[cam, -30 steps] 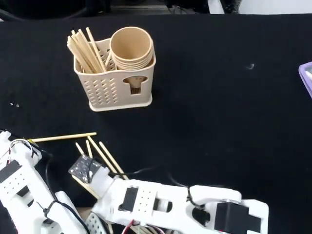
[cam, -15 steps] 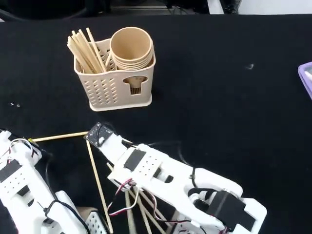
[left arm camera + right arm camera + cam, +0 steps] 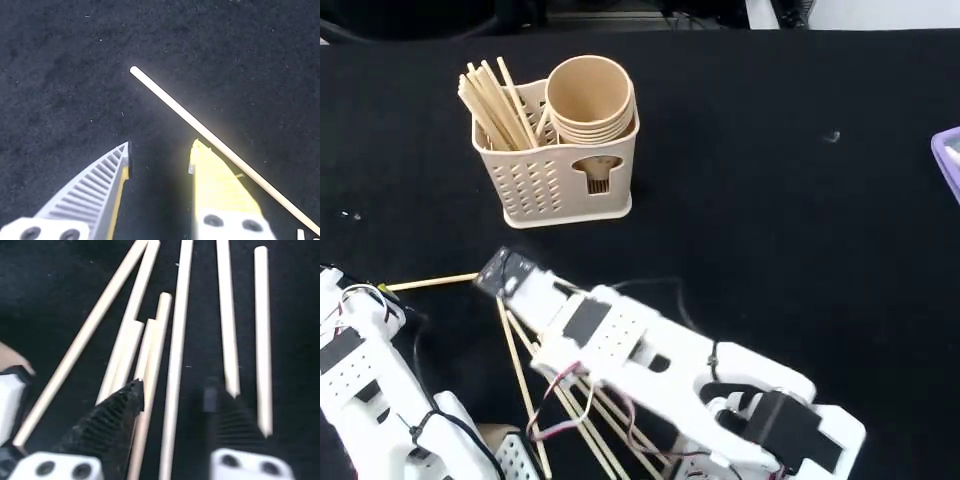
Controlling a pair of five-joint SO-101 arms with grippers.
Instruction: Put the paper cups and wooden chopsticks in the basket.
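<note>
Near edge, 7 o'clock: left arm (image 3: 360,385) sits low over the bench (image 3: 780,230). Left hand (image 3: 159,147) has its fingers apart with nothing between them and points down at bare black surface. A single chopstick (image 3: 200,131) lies flat there. It runs past the tip of the yellow finger on its outer side, not in the gap. Can't tell if it touches the finger.

Near edge, 6 o'clock: right arm (image 3: 660,360) comes in from 5 o'clock and stretches toward 10 o'clock, over the loose chopsticks (image 3: 524,385). They lie fanned on the bench, several side by side, some overlapping, and part of the pile is hidden under the arm. Right hand (image 3: 177,390) has its fingers apart and grips nothing. It hangs tips down right above the pile, with a few sticks running through the gap between the tips. Can't tell if the tips touch them.

The single chopstick lies crosswise, pointing roughly 3 to 9, just beyond the right arm's far end and apart from the fan.

Further out, 11 o'clock: basket (image 3: 555,190) stands upright, well apart from both arms. Its 9 o'clock compartment holds a chopstick bundle (image 3: 492,105), which stands on end and leans toward 10 o'clock. Its 3 o'clock compartment holds the paper cups (image 3: 590,95), nested in one stack, mouths up.

Far right, 3 o'clock edge: a purple object (image 3: 948,160), cut off by the frame.
</note>
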